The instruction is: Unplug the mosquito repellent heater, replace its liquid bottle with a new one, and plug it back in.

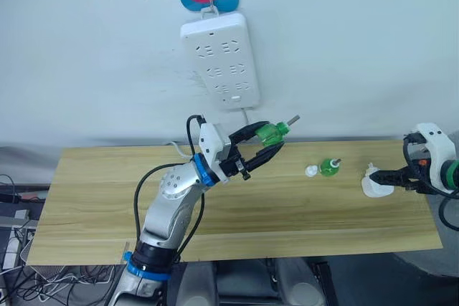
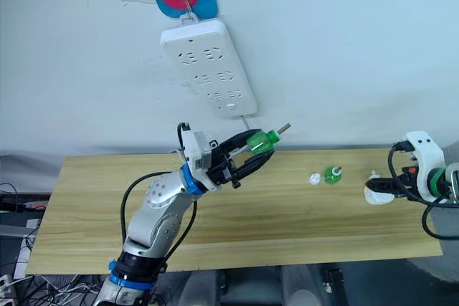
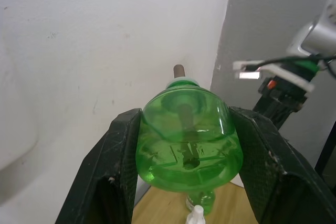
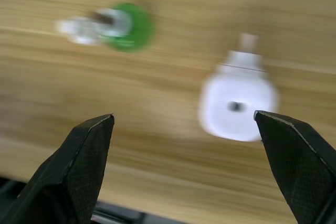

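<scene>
Heater (image 1: 376,185) lies on table (image 1: 107,206) at its right end, just beyond right gripper (image 1: 396,175), jaws spread, nearer arm. Left gripper (image 1: 264,141) clamps green bottle (image 1: 273,132), wick pointing rightward toward heater.

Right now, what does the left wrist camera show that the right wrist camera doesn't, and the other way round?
The left wrist view alone shows the left gripper clamping a clear green plastic bottle with a wick, by a white wall. The right wrist view alone shows the open right gripper above the small white rounded-square heater. Both show the wooden table and a second green bottle standing there.
</scene>
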Controlling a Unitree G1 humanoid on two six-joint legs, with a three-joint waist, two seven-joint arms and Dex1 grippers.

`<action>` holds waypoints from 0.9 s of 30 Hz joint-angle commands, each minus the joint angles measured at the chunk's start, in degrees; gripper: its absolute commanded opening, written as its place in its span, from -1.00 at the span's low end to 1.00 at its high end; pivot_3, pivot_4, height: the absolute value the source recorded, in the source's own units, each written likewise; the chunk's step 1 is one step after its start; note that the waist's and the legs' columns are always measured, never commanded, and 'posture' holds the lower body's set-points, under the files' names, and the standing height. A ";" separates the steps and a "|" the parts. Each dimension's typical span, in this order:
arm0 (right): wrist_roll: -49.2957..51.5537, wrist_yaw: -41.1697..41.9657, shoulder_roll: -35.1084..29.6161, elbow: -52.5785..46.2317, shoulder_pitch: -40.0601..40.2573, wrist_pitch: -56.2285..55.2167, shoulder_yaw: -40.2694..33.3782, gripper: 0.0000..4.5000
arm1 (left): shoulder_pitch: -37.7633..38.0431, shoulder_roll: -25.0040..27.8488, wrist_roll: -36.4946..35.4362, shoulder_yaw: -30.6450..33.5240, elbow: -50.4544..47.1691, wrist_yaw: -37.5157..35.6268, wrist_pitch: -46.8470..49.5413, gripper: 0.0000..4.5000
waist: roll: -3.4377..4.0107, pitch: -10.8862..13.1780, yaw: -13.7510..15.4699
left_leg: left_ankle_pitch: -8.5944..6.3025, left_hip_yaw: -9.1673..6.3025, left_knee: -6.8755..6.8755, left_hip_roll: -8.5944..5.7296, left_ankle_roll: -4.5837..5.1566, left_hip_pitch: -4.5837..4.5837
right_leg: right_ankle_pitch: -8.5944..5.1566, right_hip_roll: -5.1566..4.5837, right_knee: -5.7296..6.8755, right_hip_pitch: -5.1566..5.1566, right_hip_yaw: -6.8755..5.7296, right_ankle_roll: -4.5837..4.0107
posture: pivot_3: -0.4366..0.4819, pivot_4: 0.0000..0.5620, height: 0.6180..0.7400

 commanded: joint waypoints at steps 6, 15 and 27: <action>-17.42 3.69 8.62 12.15 -6.50 2.98 3.21 0.98 | 1.99 1.08 -0.78 -0.23 -6.44 2.00 2.03 -0.02 | 0.05 0.87 0.36 | 0.00 0.01 -0.03 -0.01 -0.02 -0.04 | 0.00 -0.01 -0.04 0.00 -0.01 0.00 | -0.30 0.36 1.00; -27.01 7.90 13.99 19.82 -10.04 3.09 1.81 0.98 | 2.91 2.24 -1.02 -0.20 -8.22 2.75 3.33 -0.02 | 0.09 1.07 1.37 | -0.01 0.08 -0.02 0.00 -0.01 -0.05 | 0.00 -0.03 -0.10 0.00 0.01 0.00 | -0.27 0.36 1.00; -38.07 19.24 15.37 20.92 -8.35 -5.42 5.63 0.98 | 2.45 3.23 -1.55 0.07 -8.28 2.46 4.26 -0.02 | 0.11 1.12 1.96 | -0.01 0.07 -0.02 -0.02 -0.01 -0.05 | 0.00 -0.05 -0.12 0.01 -0.01 0.00 | -0.25 0.37 1.00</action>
